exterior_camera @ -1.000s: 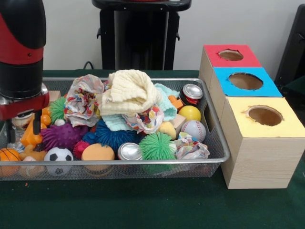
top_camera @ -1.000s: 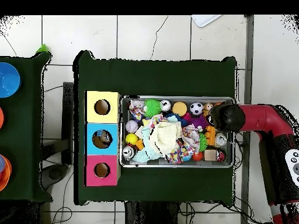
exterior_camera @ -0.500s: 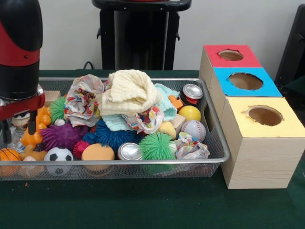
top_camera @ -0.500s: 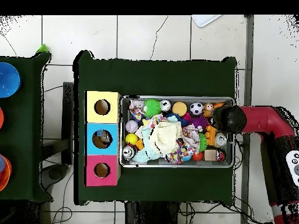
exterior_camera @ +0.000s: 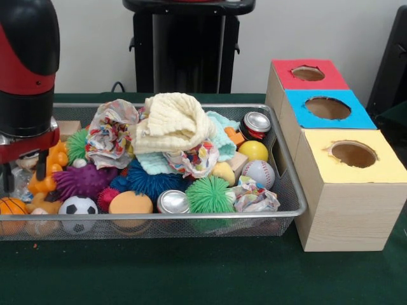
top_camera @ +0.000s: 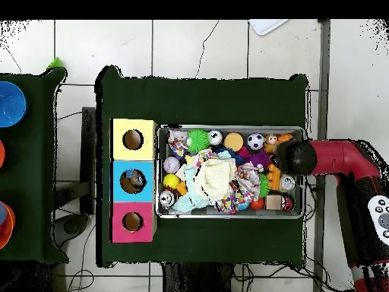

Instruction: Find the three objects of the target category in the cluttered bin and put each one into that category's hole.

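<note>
1. Front view, progress: we are seeing the bin [exterior_camera: 289, 190] still packed with balls, spiky toys, cloths and cans. The red hole [exterior_camera: 308, 73], blue hole [exterior_camera: 327, 107] and yellow hole [exterior_camera: 353, 154] are showing nothing inside from this angle. The category is not named, so we are not calling any item the target.
2. Front view, claw: the gripper [exterior_camera: 25, 175] is sitting low at the bin's left end, among the orange toys. Its jaws are standing wide apart. We are not seeing anything gripped or lifted.
3. Front view, candidates: one can [exterior_camera: 257, 122] is lying at the far right end and another can [exterior_camera: 173, 201] at the front rim, both well apart from the claw. The soccer ball [exterior_camera: 78, 205] and purple spiky toy [exterior_camera: 82, 180] are lying just beside it. The boxes are standing past the bin's opposite end.
4. Overhead view, progress: something is showing inside the blue hole [top_camera: 133, 181], though we cannot tell what. We are judging at most one drop done and the rest left. The other two holes are looking empty.
5. Overhead view, claw: the arm's head is covering the gripper [top_camera: 295, 156], so the jaws are not showing here. It is hanging over the bin end farthest from the boxes.
</note>
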{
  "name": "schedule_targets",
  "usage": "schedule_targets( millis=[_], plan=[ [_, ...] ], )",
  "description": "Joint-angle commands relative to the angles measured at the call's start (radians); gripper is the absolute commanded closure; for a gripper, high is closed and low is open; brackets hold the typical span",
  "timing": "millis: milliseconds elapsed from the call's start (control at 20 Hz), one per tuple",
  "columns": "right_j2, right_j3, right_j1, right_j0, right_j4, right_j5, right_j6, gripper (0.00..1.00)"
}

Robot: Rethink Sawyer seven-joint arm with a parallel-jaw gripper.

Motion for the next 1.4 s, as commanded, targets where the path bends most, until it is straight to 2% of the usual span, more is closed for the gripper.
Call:
schedule_targets(
  millis=[50,350,1000,1400],
  plan=[
    [-0.064,0.013,0.043,0.017,-0.106,-0.012,-0.223,0.00],
    [-0.104,0.025,0.044,0.044,-0.162,-0.020,-0.206,0.00],
    [-0.107,0.053,0.037,0.045,-0.153,0.003,-0.271,0.00],
    [-0.117,0.049,0.050,0.049,-0.152,-0.015,-0.254,0.00]
  ],
)
